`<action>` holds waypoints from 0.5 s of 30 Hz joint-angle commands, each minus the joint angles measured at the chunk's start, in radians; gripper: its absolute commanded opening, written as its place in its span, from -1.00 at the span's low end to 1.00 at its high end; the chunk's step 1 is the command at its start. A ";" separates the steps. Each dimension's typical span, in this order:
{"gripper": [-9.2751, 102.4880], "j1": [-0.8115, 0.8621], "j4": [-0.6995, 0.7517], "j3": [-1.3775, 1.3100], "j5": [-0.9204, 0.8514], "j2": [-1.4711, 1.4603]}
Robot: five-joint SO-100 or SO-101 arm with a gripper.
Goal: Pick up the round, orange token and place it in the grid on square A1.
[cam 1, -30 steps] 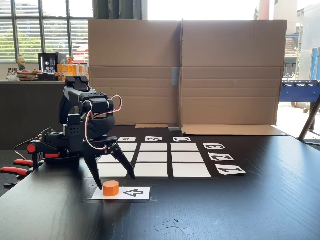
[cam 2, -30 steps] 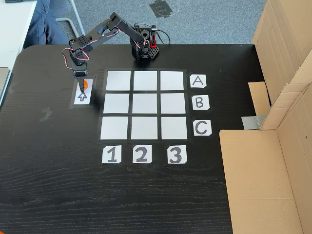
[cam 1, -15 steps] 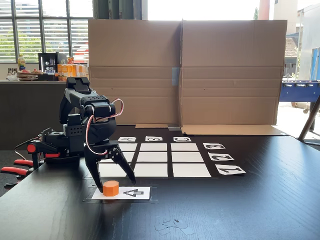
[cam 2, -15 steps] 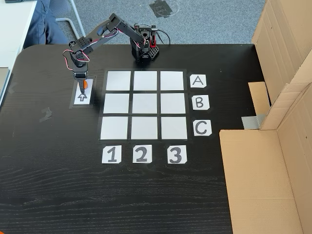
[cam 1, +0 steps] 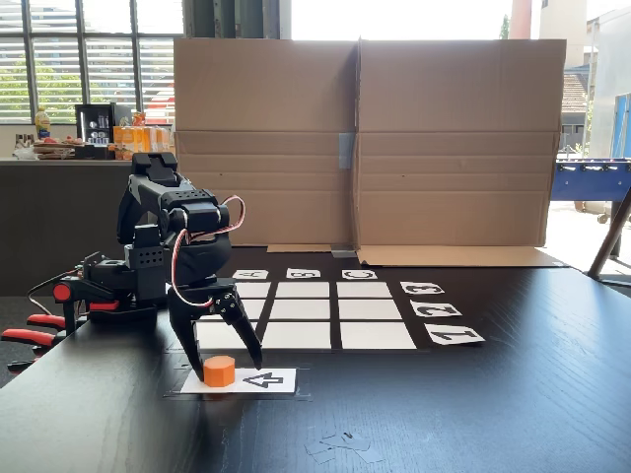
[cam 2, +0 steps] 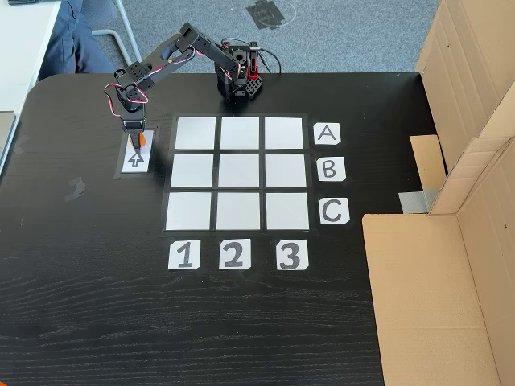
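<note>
The orange token [cam 1: 219, 371] [cam 2: 141, 139] stands on the end of a white arrow card [cam 1: 264, 380] [cam 2: 134, 160], beside the grid [cam 1: 370, 309] [cam 2: 238, 211]. My gripper [cam 1: 226, 368] [cam 2: 135, 139] points down over the token and is open, with one finger on each side of it. Whether the fingers touch the token I cannot tell. Square A1 [cam 1: 215, 337] [cam 2: 195, 133] is the bare white corner cell closest to the arrow card. In a fixed view from the table's front my fingers partly cover it.
Letter cards A, B, C [cam 2: 327, 170] and number cards 1, 2, 3 [cam 2: 233, 254] edge the grid. A tall cardboard wall [cam 1: 365, 148] [cam 2: 475, 96] lines one side of the black table. The arm's base [cam 2: 239, 80] is clamped at the table edge with red clamps [cam 1: 30, 335].
The gripper has sunk lower over the token, and its fingers now straddle it closer to the card. The token has not moved.
</note>
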 commanded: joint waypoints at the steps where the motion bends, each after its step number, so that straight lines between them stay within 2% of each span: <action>1: -0.41 -0.011 0.008 -0.028 0.008 0.005; 7: -0.55 -0.014 0.011 -0.032 0.006 -0.003; 15: -0.60 -0.015 0.014 -0.034 0.005 -0.008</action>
